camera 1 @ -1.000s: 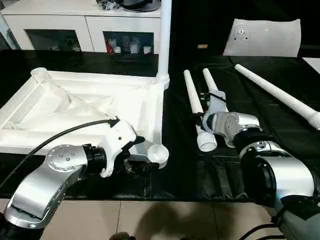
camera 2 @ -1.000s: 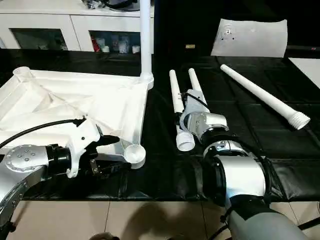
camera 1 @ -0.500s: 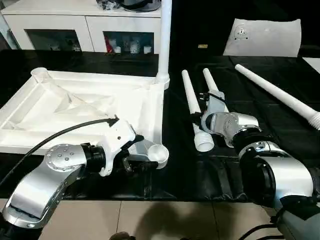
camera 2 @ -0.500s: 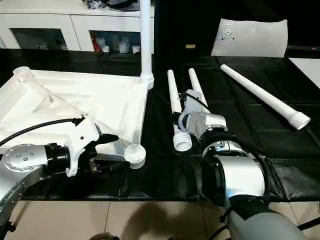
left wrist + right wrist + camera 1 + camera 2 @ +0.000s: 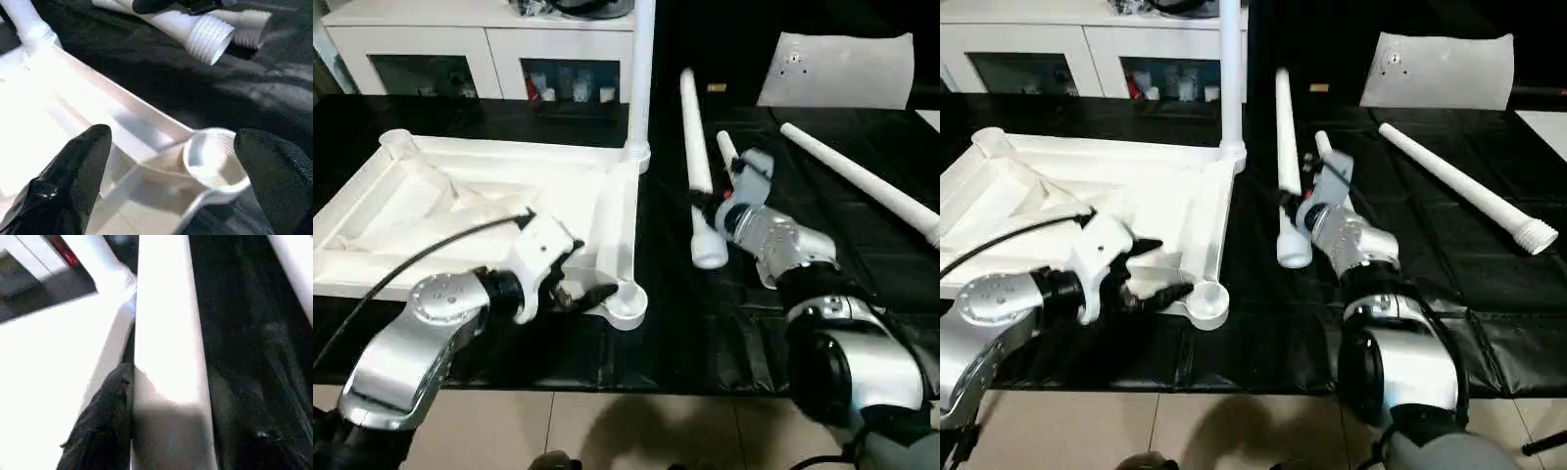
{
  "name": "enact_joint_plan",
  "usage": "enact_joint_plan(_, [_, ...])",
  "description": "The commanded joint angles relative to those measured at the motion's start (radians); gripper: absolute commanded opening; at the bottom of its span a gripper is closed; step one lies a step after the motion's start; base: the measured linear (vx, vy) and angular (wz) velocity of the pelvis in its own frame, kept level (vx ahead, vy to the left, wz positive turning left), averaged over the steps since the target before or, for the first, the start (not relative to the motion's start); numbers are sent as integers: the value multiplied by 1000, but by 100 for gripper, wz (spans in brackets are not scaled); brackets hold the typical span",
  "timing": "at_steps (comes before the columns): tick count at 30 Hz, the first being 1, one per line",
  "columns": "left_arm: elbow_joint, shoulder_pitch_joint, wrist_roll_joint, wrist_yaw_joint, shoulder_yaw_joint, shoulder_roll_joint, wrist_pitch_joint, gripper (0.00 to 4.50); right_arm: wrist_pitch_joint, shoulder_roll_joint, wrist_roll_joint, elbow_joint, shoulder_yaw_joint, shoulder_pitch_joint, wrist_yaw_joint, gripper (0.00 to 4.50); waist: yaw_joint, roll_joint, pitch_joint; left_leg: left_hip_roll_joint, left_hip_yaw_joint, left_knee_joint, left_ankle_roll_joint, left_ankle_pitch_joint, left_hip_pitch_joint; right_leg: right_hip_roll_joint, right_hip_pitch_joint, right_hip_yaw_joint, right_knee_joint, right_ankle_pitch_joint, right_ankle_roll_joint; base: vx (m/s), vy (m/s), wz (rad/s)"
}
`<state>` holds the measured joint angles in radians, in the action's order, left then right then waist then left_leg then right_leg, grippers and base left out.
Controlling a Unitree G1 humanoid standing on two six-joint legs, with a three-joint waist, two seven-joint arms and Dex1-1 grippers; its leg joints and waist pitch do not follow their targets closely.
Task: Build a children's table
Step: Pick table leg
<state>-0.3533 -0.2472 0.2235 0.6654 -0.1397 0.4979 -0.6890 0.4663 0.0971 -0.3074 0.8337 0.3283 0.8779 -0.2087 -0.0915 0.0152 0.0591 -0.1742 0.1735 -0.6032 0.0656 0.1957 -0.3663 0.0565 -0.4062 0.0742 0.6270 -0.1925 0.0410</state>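
The children's table top lies upside down on the black work table, ribbed side up. One white leg stands upright in its far right corner socket. The near right socket is empty. My left gripper is open, its black fingers spread either side of that socket and the near rim. My right gripper is shut on a second leg, held off the table with its threaded end toward me. A third leg lies under that arm, and another leg lies at the right.
A white cabinet with glass doors stands behind the work table. A pale sheet lies at the back right. The black table's front edge runs just below my arms, with tiled floor beyond it.
My right gripper has lifted the leg off the table, and its narrow end now points farther back. The left gripper has stayed at the near socket. The camera has shifted a little.
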Motion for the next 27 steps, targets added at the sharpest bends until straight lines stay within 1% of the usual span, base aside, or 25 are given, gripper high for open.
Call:
enact_joint_plan(1, [19, -18, 3, -31, 18, -16, 7, 445, 13, -11, -53, -127, 19, -45, -35, 182, -3, 21, -75, -45, -20, 64, -3, 127, 6, 79, 63, -54, -63, -77, 186, 0, 0, 0])
enact_joint_plan(2, [26, -24, 6, -41, 25, -28, 7, 445, 23, -17, -72, -172, 24, -65, -41, 182, -2, 20, -73, -42, -18, 64, -8, 126, 5, 77, 63, -55, -68, -80, 177, 0, 0, 0])
enact_joint_plan(3, [41, -38, 17, -65, 44, -54, 2, 445, 20, -30, -107, -253, 29, -105, -68, 182, -3, 19, -75, -44, -21, 65, -6, 128, 6, 78, 64, -53, -66, -90, 179, 0, 0, 0])
enact_joint_plan(4, [47, -45, 22, -76, 53, -66, -2, 445, 21, -35, -122, -289, 30, -123, -80, 182, -4, 19, -73, -43, -18, 66, -9, 134, 5, 77, 63, -54, -71, -100, 174, 0, 0, 0])
enact_joint_plan(5, [70, -73, 52, -112, 93, -112, -16, 447, 15, -49, -165, -388, 23, -181, -133, 182, -4, 15, -72, -41, -17, 66, -11, 134, 4, 76, 65, -54, -75, -118, 166, 0, 0, 0])
enact_joint_plan(6, [77, -84, 65, -122, 107, -128, -22, 447, 21, -54, -185, -417, 24, -198, -151, 182, -8, 17, -74, -44, -18, 64, -12, 135, 6, 80, 63, -55, -75, -118, 164, 0, 0, 0])
enact_joint_plan(7, [84, -95, 76, -132, 120, -143, -27, 449, 26, -59, -204, -446, 24, -215, -169, 182, -6, 13, -73, -45, -20, 66, -14, 133, 4, 80, 66, -54, -73, -120, 165, 0, 0, 0])
enact_joint_plan(8, [98, -131, 131, -150, 163, -192, -43, 450, 42, -74, -280, -543, 20, -271, -255, 182, -8, 4, -71, -44, -19, 67, -27, 137, 3, 81, 67, -54, -80, -150, 160, 0, 0, 0])
enact_joint_plan(9, [98, -131, 131, -150, 163, -192, -43, 450, 42, -74, -280, -543, 20, -271, -255, 182, -12, 7, -72, -43, -18, 65, -30, 129, 4, 83, 67, -55, -80, -151, 157, 0, 0, 0])
enact_joint_plan(10, [104, -154, 153, -160, 182, -218, -49, 450, 70, -79, -326, -600, 12, -304, -307, 182, -13, 9, -74, -46, -21, 66, -33, 121, 2, 84, 66, -54, -77, -148, 159, 0, 0, 0])
enact_joint_plan(11, [113, -180, 173, -179, 201, -247, -57, 450, 110, -80, -369, -650, -1, -337, -355, 182, -13, 6, -72, -44, -19, 64, -45, 110, 0, 81, 66, -54, -80, -152, 155, 0, 0, 0])
enact_joint_plan(12, [119, -198, 194, -189, 217, -269, -69, 450, 135, -77, -391, -678, -13, -357, -387, 182, -16, 6, -72, -44, -19, 63, -49, 107, 0, 82, 66, -54, -80, -151, 156, 0, 0, 0])
enact_joint_plan(13, [119, -198, 194, -189, 217, -269, -69, 450, 135, -77, -391, -678, -13, -357, -387, 182, -18, 5, -72, -45, -21, 64, -53, 101, -2, 84, 65, -53, -83, -167, 152, 0, 0, 0])
enact_joint_plan(14, [125, -217, 218, -197, 233, -290, -81, 450, 150, -74, -406, -698, -29, -374, -420, 182, -20, 5, -72, -44, -20, 63, -52, 104, -1, 84, 63, -52, -87, -197, 146, 0, 0, 0])
enact_joint_plan(15, [131, -240, 256, -215, 258, -321, -99, 450, 169, -70, -426, -725, -44, -393, -452, 182, -18, 2, -70, -43, -19, 63, -50, 105, -3, 85, 63, -52, -87, -208, 145, 0, 0, 0])
enact_joint_plan(16, [134, -249, 275, -224, 270, -335, -107, 450, 177, -68, -435, -734, -49, -399, -464, 182, -21, 1, -71, -42, -17, 62, -50, 103, -1, 85, 63, -53, -89, -217, 145, 0, 0, 0])
enact_joint_plan(17, [141, -268, 310, -243, 296, -363, -125, 450, 191, -65, -452, -754, -56, -410, -478, 182, -25, -1, -70, -42, -18, 62, -52, 94, -3, 84, 63, -52, -91, -234, 136, 0, 0, 0])
enact_joint_plan(18, [148, -284, 339, -259, 317, -386, -136, 450, 206, -64, -469, -770, -63, -418, -491, 182, -28, -1, -71, -43, -17, 61, -52, 93, -1, 85, 62, -52, -92, -236, 135, 0, 0, 0])
enact_joint_plan(19, [158, -313, 395, -283, 353, -425, -156, 450, 224, -59, -491, -791, -73, -429, -512, 182, -33, -3, -71, -44, -18, 60, -54, 89, -1, 85, 62, -52, -91, -233, 134, 0, 0, 0])
enact_joint_plan(21, [164, -341, 452, -302, 382, -462, -172, 450, 246, -53, -511, -816, -83, -442, -528, 182, -36, -10, -71, -43, -19, 62, -58, 84, -4, 85, 62, -51, -93, -238, 128, 0, 0, 0])
enact_joint_plan(22, [165, -347, 465, -307, 388, -470, -174, 450, 251, -51, -515, -821, -86, -444, -532, 182, -38, -10, -71, -44, -19, 61, -57, 81, -4, 86, 63, -51, -91, -237, 126, 0, 0, 0])
enact_joint_plan(23, [167, -362, 495, -319, 402, -490, -182, 450, 263, -45, -521, -834, -95, -450, -543, 182, -42, -12, -71, -45, -19, 62, -59, 76, -4, 86, 61, -50, -93, -246, 116, 0, 0, 0])
enact_joint_plan(24, [168, -368, 504, -319, 402, -494, -183, 450, 266, -41, -521, -836, -101, -451, -548, 182, -45, -11, -71, -45, -19, 62, -60, 77, -3, 86, 59, -50, -95, -252, 112, 0, 0, 0])
enact_joint_plan(25, [167, -370, 505, -319, 402, -495, -185, 450, 267, -40, -521, -837, -102, -452, -549, 182, -46, -14, -71, -46, -20, 63, -58, 75, -5, 86, 60, -50, -95, -256, 102, 0, 0, 0])
enact_joint_plan(27, [163, -375, 510, -318, 396, -500, -195, 450, 272, -34, -519, -843, -112, -455, -558, 182, -50, -12, -72, -47, -20, 64, -57, 67, -3, 85, 58, -50, -94, -251, 92, 0, 0, 0])
